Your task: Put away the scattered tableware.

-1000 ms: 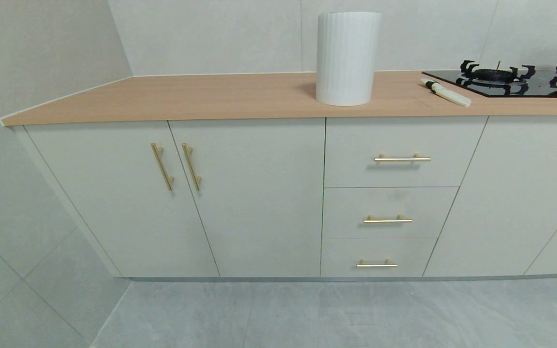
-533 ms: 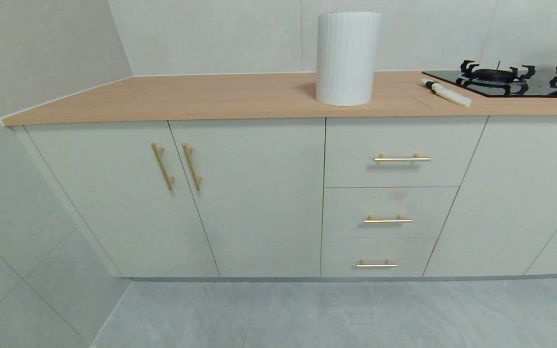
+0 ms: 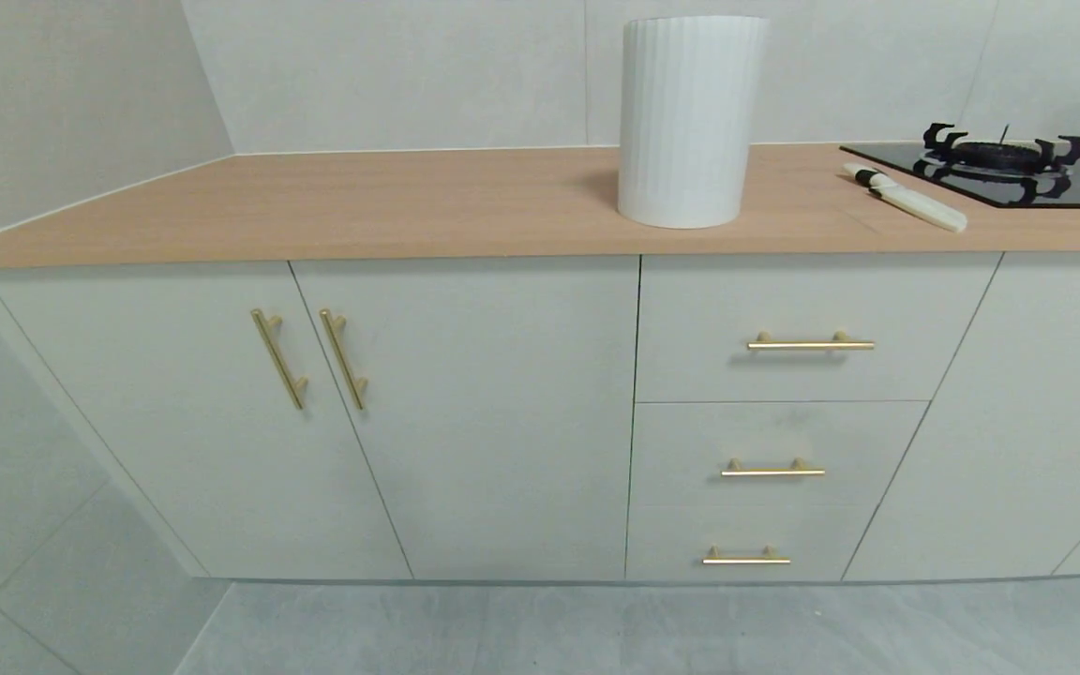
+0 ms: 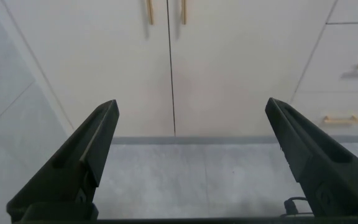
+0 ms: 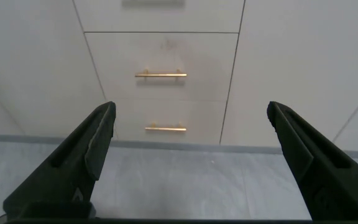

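Observation:
A cream-handled knife lies on the wooden countertop at the right, beside the hob. Left of it stands a tall white ribbed holder. My left gripper is open, low above the floor and facing the double cabinet doors. My right gripper is open too, facing the lower drawers, with nothing between its fingers.
A black gas hob sits at the counter's right end. Below are two cabinet doors with gold handles and a stack of three drawers. A tiled wall closes the left side; grey floor lies in front.
The whole head view has shifted: the counter and cabinets appear larger and lower, so the camera has moved closer. Nothing on the counter has moved.

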{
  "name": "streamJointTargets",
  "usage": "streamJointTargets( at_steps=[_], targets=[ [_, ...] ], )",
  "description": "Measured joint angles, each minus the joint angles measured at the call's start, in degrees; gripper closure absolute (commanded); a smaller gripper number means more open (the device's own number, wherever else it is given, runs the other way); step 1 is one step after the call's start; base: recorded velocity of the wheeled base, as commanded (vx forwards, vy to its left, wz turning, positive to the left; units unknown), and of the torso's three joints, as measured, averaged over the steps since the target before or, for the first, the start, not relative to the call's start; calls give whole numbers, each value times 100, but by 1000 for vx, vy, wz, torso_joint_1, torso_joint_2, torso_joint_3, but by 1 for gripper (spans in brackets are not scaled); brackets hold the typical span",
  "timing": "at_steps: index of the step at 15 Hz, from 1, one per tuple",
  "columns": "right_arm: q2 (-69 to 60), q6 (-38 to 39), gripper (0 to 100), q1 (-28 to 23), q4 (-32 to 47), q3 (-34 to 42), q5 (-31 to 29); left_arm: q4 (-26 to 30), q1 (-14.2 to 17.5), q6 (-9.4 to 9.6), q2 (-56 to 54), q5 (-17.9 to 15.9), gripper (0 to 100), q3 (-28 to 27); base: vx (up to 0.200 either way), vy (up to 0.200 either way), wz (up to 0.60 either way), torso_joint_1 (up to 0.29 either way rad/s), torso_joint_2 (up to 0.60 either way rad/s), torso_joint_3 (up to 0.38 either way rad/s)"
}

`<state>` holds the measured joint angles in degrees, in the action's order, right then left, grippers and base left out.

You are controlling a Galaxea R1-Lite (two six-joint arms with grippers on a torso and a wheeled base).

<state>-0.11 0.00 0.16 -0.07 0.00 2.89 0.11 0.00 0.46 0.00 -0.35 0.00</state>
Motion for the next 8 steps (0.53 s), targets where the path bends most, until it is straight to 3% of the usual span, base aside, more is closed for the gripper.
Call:
streamJointTargets(
  at_steps=[8],
  targets=[
    [1,0,0,0,0,0,-2,0,0,-2,0,0,0,0,200,0,0,2,4,2]
  ],
)
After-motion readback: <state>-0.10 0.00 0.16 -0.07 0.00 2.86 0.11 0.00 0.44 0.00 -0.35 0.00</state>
